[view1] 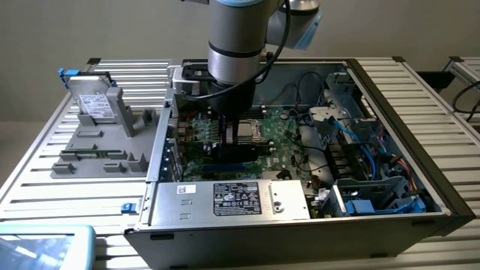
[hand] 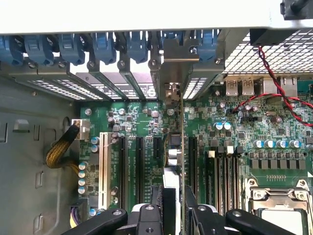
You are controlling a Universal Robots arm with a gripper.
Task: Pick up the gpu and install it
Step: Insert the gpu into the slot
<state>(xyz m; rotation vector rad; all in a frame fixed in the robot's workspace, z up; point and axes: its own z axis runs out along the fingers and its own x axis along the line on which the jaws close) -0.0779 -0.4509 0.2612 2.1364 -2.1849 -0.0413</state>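
Observation:
The gpu (hand: 182, 147) appears edge-on in the wrist view, a thin green board standing upright over the motherboard (hand: 234, 127). Its silver end bracket (hand: 181, 51) reaches the case's rear slot openings. My gripper (hand: 178, 205) is shut on the card, with a black finger (hand: 156, 200) on each face of it. The card's lower edge lies along a dark expansion slot; I cannot tell whether it is seated. In the exterior view the gripper (view1: 238, 143) is low inside the open computer case (view1: 405, 112), over the motherboard (view1: 281, 132).
Blue slot clips (hand: 102, 44) line the case's rear wall. Dark slots (hand: 139, 166) and a white slot (hand: 103, 166) lie beside the card, with the CPU socket (hand: 279, 205) and red-black wires (hand: 274, 78) nearby. A power supply (view1: 232, 199) lies along the case's near side in the exterior view. A hard drive (view1: 96, 107) rests on a grey fixture (view1: 98, 152).

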